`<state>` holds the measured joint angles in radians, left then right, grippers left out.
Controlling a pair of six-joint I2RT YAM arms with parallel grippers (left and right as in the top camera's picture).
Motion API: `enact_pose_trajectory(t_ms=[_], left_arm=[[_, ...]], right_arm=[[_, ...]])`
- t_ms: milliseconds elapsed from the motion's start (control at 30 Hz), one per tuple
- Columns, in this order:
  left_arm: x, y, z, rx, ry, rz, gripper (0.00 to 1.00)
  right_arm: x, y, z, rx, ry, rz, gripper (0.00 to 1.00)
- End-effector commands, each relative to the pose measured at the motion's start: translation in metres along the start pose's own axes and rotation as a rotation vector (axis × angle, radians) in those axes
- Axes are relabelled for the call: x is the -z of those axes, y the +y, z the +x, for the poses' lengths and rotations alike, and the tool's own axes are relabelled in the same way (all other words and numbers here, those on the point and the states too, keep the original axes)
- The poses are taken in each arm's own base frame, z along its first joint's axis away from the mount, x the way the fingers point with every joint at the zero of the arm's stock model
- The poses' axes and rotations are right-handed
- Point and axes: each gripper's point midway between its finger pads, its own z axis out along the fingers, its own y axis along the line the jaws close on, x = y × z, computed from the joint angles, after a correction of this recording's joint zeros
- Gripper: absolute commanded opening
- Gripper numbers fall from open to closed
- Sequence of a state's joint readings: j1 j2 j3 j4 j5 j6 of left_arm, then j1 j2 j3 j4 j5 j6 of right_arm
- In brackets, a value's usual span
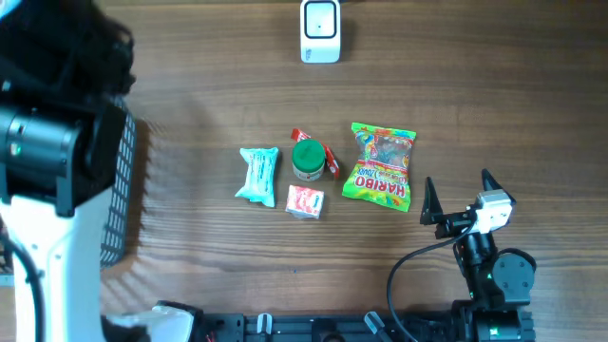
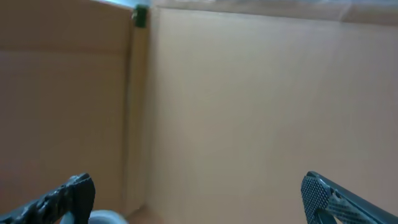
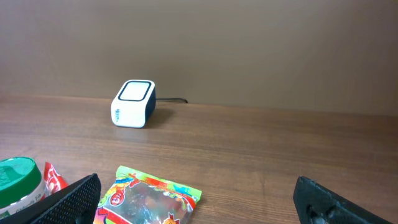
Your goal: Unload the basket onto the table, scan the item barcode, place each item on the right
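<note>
The items lie mid-table: a Haribo bag (image 1: 381, 164) (image 3: 152, 199), a green-lidded jar (image 1: 308, 160) (image 3: 15, 180), a red packet (image 1: 329, 158) (image 3: 55, 180), a light blue packet (image 1: 257, 175) and a small red-and-white packet (image 1: 305, 201). The white scanner (image 1: 321, 30) (image 3: 133, 103) stands at the far edge. My right gripper (image 1: 460, 190) (image 3: 199, 205) is open, empty, just right of and nearer than the Haribo bag. In the left wrist view my left gripper (image 2: 196, 199) is open and empty, facing blurred beige walls. Overhead shows both arms.
A dark mesh basket (image 1: 119, 190) stands at the table's left side, partly under the left arm. A pale rounded thing (image 2: 102, 218) shows blurred beside the left finger in the left wrist view. The scanner's cable (image 3: 174, 100) runs along the back wall.
</note>
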<state>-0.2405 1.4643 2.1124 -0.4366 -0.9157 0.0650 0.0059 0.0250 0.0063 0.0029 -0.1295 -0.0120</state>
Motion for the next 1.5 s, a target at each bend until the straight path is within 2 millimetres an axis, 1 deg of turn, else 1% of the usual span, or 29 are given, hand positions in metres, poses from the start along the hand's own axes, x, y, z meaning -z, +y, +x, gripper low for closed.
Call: enact_pose_trajectory(t_ms=[0, 67, 100, 133, 200, 233, 267, 300, 333, 400, 433, 467, 533, 567, 600, 633, 667, 700, 733, 800, 867, 900, 1000, 1067, 1133, 1200, 1300, 1400, 1467], left_arm=[[0.006, 0.057, 0.022, 0.02, 0.021, -0.095, 1.0], [0.014, 0.073, 0.045, 0.044, 0.053, -0.06, 1.0], [0.02, 0.076, 0.057, 0.053, 0.074, 0.0, 1.0], [0.033, 0.075, 0.073, 0.06, 0.102, 0.111, 1.0], [0.063, 0.075, 0.086, 0.095, 0.117, 0.302, 1.0], [0.075, 0.083, 0.084, 0.139, 0.099, 0.328, 1.0], [0.088, 0.096, 0.077, 0.211, 0.069, 0.326, 1.0], [0.104, 0.113, 0.07, 0.28, 0.036, 0.315, 1.0], [0.12, 0.121, 0.065, 0.296, 0.018, 0.329, 1.0], [0.147, 0.124, 0.054, 0.302, -0.02, 0.385, 1.0], [0.157, 0.123, 0.049, 0.309, -0.039, 0.413, 1.0], [0.165, 0.122, 0.045, 0.303, -0.053, 0.439, 1.0], [0.176, 0.121, 0.041, 0.282, -0.071, 0.479, 1.0], [0.179, 0.121, 0.039, 0.285, -0.077, 0.491, 1.0], [0.187, 0.124, 0.035, 0.292, -0.098, 0.498, 1.0], [0.192, 0.127, 0.032, 0.296, -0.112, 0.501, 1.0], [0.202, 0.132, 0.027, 0.305, -0.137, 0.51, 1.0], [0.218, 0.138, 0.021, 0.32, -0.167, 0.536, 1.0], [0.228, 0.142, 0.018, 0.331, -0.184, 0.554, 1.0], [0.242, 0.149, 0.014, 0.346, -0.209, 0.577, 1.0], [0.259, 0.157, 0.011, 0.369, -0.233, 0.62, 1.0], [0.263, 0.158, 0.01, 0.377, -0.235, 0.638, 1.0], [0.269, 0.161, 0.008, 0.4, -0.235, 0.683, 1.0], [0.274, 0.168, 0.006, 0.412, -0.254, 0.682, 1.0], [0.285, 0.179, 0.005, 0.396, -0.293, 0.67, 1.0], [0.292, 0.185, 0.004, 0.403, -0.312, 0.674, 1.0], [0.3, 0.192, 0.011, 0.413, -0.338, 0.677, 1.0], [0.308, 0.201, 0.009, 0.426, -0.365, 0.672, 1.0], [0.315, 0.214, 0.007, 0.448, -0.398, 0.641, 1.0]], right_arm=[[0.0, 0.001, -0.002, -0.103, -0.007, -0.003, 1.0], [0.0, 0.001, -0.001, -0.237, -0.007, -0.003, 1.0], [0.0, 0.001, -0.001, -0.366, -0.006, -0.004, 1.0], [0.0, 0.002, -0.001, -0.508, -0.004, -0.014, 1.0], [0.001, 0.012, -0.003, -0.736, 0.012, -0.07, 1.0], [0.001, 0.015, -0.003, -0.787, 0.021, -0.088, 1.0], [0.002, 0.022, -0.004, -0.861, 0.036, -0.125, 1.0], [0.003, 0.031, -0.005, -0.933, 0.063, -0.179, 1.0], [0.005, 0.04, -0.006, -0.958, 0.088, -0.23, 1.0], [0.012, 0.062, -0.008, -0.953, 0.144, -0.353, 1.0], [0.014, 0.068, -0.008, -0.957, 0.164, -0.389, 1.0], [0.016, 0.071, -0.008, -0.957, 0.176, -0.409, 1.0], [0.027, 0.093, -0.007, -0.933, 0.244, -0.536, 1.0], [0.031, 0.099, -0.006, -0.916, 0.265, -0.578, 1.0], [0.041, 0.112, -0.004, -0.845, 0.294, -0.671, 1.0], [0.046, 0.117, -0.002, -0.823, 0.312, -0.707, 1.0], [0.049, 0.121, -0.001, -0.82, 0.328, -0.73, 1.0], [0.05, 0.123, 0.002, -0.822, 0.348, -0.74, 1.0], [0.049, 0.123, 0.004, -0.827, 0.361, -0.738, 1.0], [0.048, 0.124, 0.009, -0.841, 0.388, -0.734, 1.0], [0.047, 0.125, 0.019, -0.866, 0.444, -0.722, 1.0], [0.046, 0.124, 0.023, -0.877, 0.462, -0.714, 1.0], [0.043, 0.124, 0.044, -0.941, 0.571, -0.666, 1.0], [0.042, 0.124, 0.059, -0.984, 0.646, -0.632, 1.0], [0.042, 0.125, 0.074, -1.027, 0.722, -0.596, 1.0], [0.043, 0.125, 0.084, -1.054, 0.772, -0.571, 1.0], [0.046, 0.125, 0.098, -1.093, 0.844, -0.535, 1.0], [0.048, 0.127, 0.099, -1.102, 0.862, -0.546, 0.99], [0.051, 0.131, 0.097, -1.101, 0.869, -0.578, 1.0]])
